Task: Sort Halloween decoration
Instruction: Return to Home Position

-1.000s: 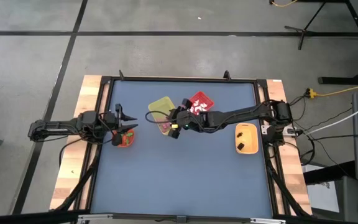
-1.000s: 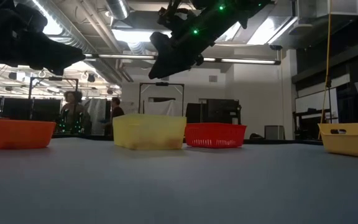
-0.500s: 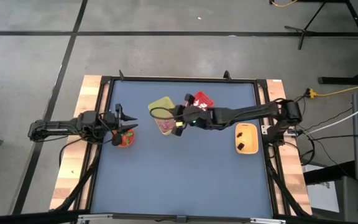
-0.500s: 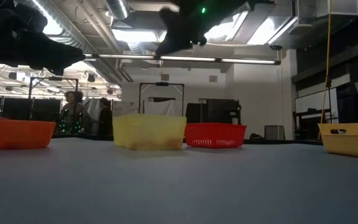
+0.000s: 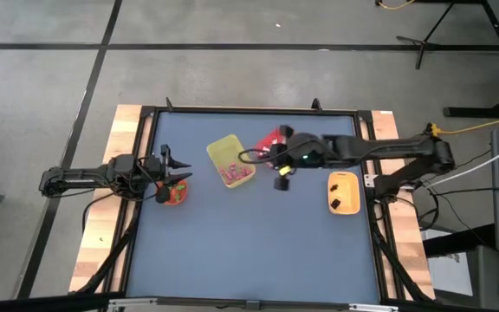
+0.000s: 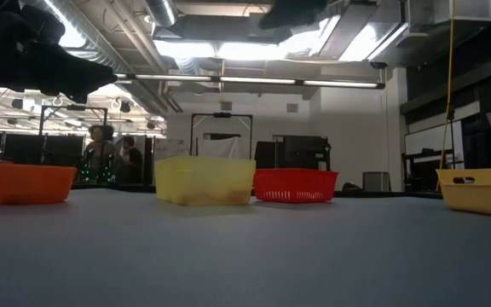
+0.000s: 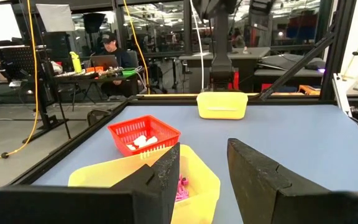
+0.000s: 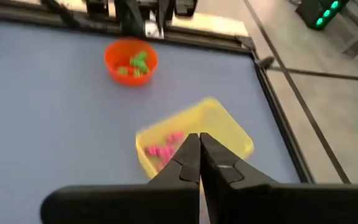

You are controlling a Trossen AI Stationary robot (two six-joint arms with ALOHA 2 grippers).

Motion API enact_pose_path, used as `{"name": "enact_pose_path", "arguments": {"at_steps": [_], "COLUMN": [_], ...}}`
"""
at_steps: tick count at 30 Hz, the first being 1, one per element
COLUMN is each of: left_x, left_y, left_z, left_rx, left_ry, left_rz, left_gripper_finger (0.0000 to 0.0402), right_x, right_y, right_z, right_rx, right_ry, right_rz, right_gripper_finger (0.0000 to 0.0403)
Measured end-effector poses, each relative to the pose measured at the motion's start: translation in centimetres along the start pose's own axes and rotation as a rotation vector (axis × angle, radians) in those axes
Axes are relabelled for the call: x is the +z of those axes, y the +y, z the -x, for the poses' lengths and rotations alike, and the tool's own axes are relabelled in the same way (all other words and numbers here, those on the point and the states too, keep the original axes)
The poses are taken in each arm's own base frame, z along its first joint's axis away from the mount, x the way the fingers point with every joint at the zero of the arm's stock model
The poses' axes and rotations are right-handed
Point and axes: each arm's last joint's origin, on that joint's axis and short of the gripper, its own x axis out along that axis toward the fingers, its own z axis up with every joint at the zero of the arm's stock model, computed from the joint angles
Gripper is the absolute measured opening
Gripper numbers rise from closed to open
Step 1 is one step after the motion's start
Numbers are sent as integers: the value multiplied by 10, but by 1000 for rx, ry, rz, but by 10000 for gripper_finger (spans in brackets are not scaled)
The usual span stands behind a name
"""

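Four containers hold the trinkets: pink trinkets [image 5: 234,176] in the yellow bin [image 5: 222,147], white trinkets [image 7: 143,142] in the red bin [image 5: 270,139], green trinkets [image 8: 136,63] in the bowl [image 5: 173,195] near the left edge, and black trinkets [image 5: 337,204] in the tray [image 5: 342,192] near the right edge. The right gripper [image 8: 199,138], pinched shut, hangs between yellow bin and tray. The left gripper [image 7: 204,152], partly open, hovers beside the bowl. Blue table [image 5: 249,256] stretches open to the near edge.
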Motion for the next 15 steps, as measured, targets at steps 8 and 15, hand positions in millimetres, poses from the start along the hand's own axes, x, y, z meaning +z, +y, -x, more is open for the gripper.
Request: {"name": "enact_pose_path", "arguments": {"at_steps": [8,15], "left_x": [0,0], "left_y": [0,0], "left_z": [0,0], "left_rx": [0,3], "left_ry": [-1,-1], "left_rz": [0,0], "left_gripper_finger": [119,119], "right_x": [-9,-47], "right_y": [-14,-18], "right_z": [73,117], "right_rx": [13,11], "right_ry": [80,71], "right_rz": [38,35], "right_gripper_finger": [2,1]}}
